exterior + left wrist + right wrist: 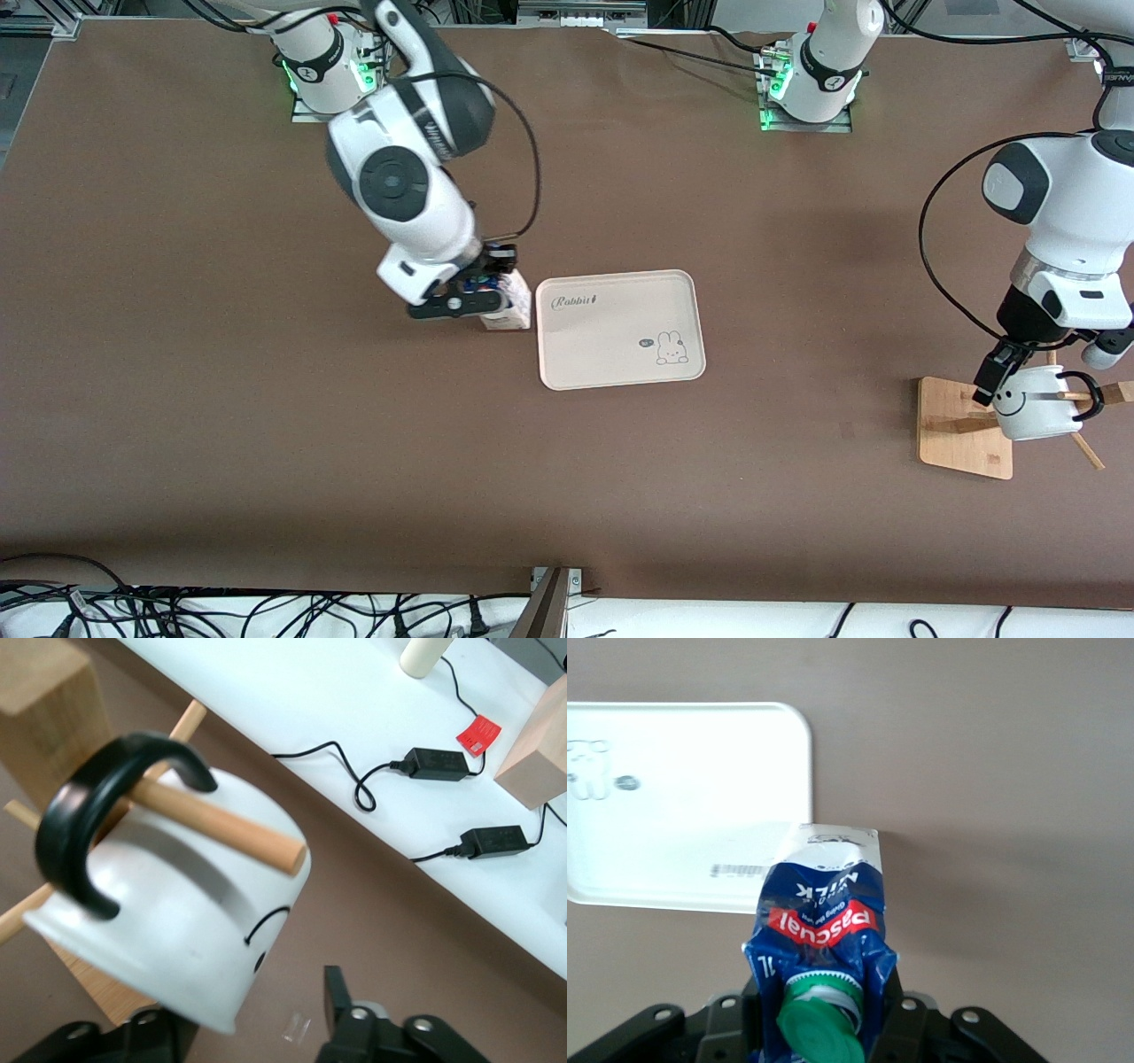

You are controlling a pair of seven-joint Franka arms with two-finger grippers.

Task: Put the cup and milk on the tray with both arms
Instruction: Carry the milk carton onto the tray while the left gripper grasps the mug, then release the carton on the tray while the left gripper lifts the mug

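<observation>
The milk (511,306) is a blue and cream carton with a green cap, upright at the tray's short edge toward the right arm's end. My right gripper (478,297) is shut on its top; in the right wrist view the carton (824,912) sits between the jaws with the cap nearest the camera. The cream tray (611,346) is bare and also shows in the right wrist view (682,797). The white smiley cup (1032,408) hangs by its black handle (75,828) on a peg (221,828). My left gripper (992,381) is open at the cup's rim; one finger (337,1001) stands clear of the cup, the other is hidden by it.
The wooden stand's base (952,425) lies at the left arm's end, with pegs sticking out past the cup. Cables run along the table's edge nearest the front camera (266,611). Power adapters (438,764) lie on a white surface off the table.
</observation>
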